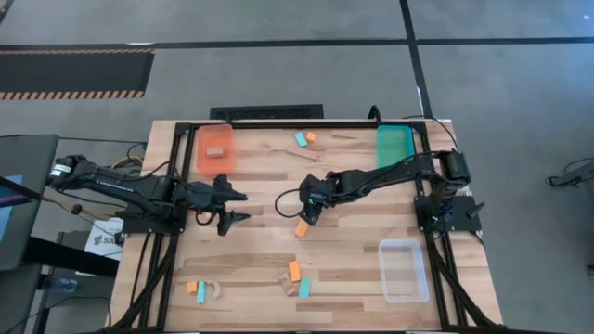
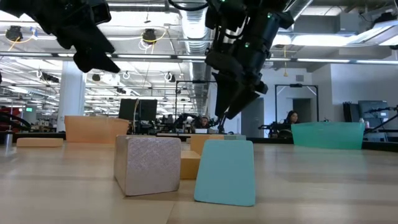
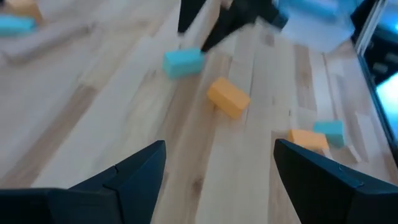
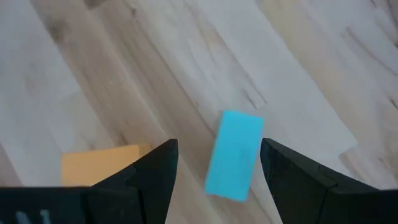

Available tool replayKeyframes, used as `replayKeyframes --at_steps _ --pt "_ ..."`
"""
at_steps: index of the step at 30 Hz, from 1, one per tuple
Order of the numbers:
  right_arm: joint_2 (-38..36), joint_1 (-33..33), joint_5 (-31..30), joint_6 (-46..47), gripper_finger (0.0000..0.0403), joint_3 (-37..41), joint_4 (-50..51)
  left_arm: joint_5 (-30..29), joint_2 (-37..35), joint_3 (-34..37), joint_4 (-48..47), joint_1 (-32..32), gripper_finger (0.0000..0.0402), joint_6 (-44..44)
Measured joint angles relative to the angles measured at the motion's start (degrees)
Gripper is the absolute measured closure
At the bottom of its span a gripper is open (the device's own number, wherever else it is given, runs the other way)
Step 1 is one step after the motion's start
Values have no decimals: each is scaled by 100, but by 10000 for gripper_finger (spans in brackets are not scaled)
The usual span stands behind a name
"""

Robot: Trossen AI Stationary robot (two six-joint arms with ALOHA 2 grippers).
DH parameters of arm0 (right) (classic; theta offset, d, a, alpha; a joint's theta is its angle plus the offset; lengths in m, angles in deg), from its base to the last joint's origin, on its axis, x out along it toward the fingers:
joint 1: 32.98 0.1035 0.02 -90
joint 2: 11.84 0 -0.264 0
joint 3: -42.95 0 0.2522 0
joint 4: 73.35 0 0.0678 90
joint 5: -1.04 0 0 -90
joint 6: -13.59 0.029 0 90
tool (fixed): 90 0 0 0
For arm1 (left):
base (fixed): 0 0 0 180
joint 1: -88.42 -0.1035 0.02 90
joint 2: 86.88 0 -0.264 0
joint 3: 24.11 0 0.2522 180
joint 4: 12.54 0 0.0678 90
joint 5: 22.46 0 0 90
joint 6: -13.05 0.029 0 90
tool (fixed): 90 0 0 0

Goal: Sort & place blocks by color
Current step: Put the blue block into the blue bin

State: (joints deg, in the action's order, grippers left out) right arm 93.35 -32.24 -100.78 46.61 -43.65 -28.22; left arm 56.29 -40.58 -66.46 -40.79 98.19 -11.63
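Observation:
My right gripper [image 1: 312, 211] [image 4: 219, 144] hovers open over the table's middle, pointing down. A light blue block [image 4: 234, 154] lies flat on the wood between its fingers and touches neither. An orange block [image 4: 99, 167] [image 1: 302, 227] lies just beside one finger. My left gripper [image 1: 236, 206] [image 3: 221, 144] is open and empty, left of the middle, facing that pair: the blue block [image 3: 183, 62] and the orange block [image 3: 228, 98]. Other blocks lie in small groups at the far edge [image 1: 304, 138], near left [image 1: 200, 289] and near middle [image 1: 296, 278].
An orange tray [image 1: 202, 160] with one block inside stands at the far left, a teal tray [image 1: 394, 146] at the far right and a clear tray [image 1: 404, 271] at the near right. In the low view a pale wood block [image 2: 147, 163] and a blue block [image 2: 226, 171] stand close.

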Motion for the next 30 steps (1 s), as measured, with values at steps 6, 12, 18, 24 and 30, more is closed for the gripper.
replayKeyframes --at_steps 6,12,18,24,30 --pt "11 -86 4 -4 149 0 0 166 -185 865 1590 82 116 -130" --pt "11 -173 271 -2 149 0 1 307 -184 1196 1923 78 116 -254" --pt "11 -252 276 0 149 0 -5 310 -183 1195 1843 78 116 -240" --pt "218 -261 322 36 149 91 -115 310 -183 1195 1776 78 116 -215" --pt "593 -95 437 64 149 124 -82 315 -181 1194 1692 78 116 -216"
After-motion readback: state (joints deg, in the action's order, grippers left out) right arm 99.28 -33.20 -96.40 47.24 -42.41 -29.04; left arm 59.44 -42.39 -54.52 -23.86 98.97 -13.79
